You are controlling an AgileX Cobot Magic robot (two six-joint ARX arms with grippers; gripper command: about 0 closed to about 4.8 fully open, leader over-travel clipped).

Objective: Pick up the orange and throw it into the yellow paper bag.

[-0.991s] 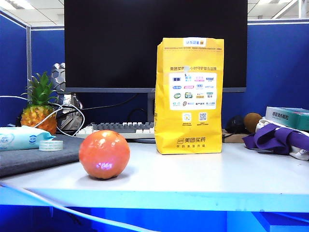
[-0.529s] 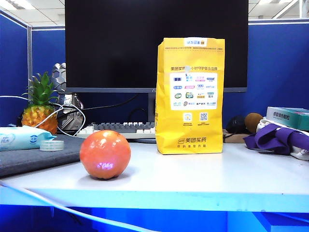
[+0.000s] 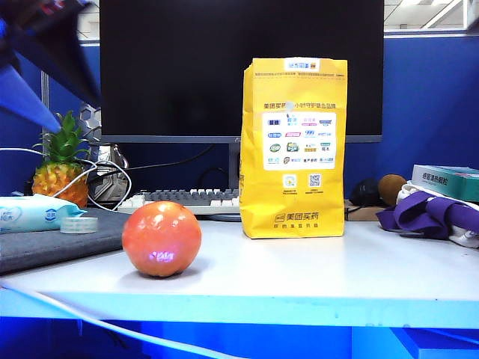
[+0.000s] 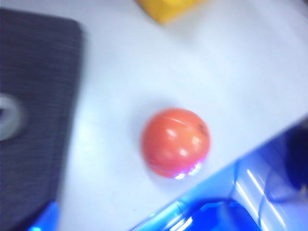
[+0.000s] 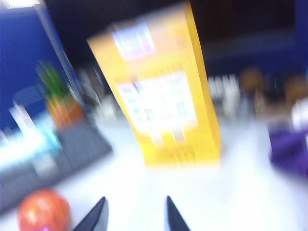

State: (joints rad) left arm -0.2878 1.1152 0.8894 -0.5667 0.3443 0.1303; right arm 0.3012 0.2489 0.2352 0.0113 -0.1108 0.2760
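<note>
The orange [image 3: 162,238], a glossy reddish-orange ball, rests on the white table near its front edge, left of the yellow paper bag [image 3: 293,149]. The bag stands upright with its white printed panel facing the camera. A blurred dark and blue part of my left arm [image 3: 45,45] shows high at the far left, above and behind the orange. The left wrist view looks down on the orange [image 4: 175,142] and a corner of the bag [image 4: 166,8], with a blue fingertip showing at the bottom left edge. My right gripper [image 5: 135,199] is open and empty, high over the table, facing the bag [image 5: 161,96], with the orange [image 5: 43,210] off to one side.
A grey mat [image 3: 60,239] with a tape roll [image 3: 78,224] and wipes pack [image 3: 34,213] lies at the left. A pineapple [image 3: 61,168], keyboard [image 3: 187,198] and monitor [image 3: 239,67] stand behind. Purple cloth [image 3: 430,213] and a brown fruit [image 3: 391,188] are at the right.
A blurred part of my left arm has swept into the top left of the exterior view. The orange and the bag have stayed put.
</note>
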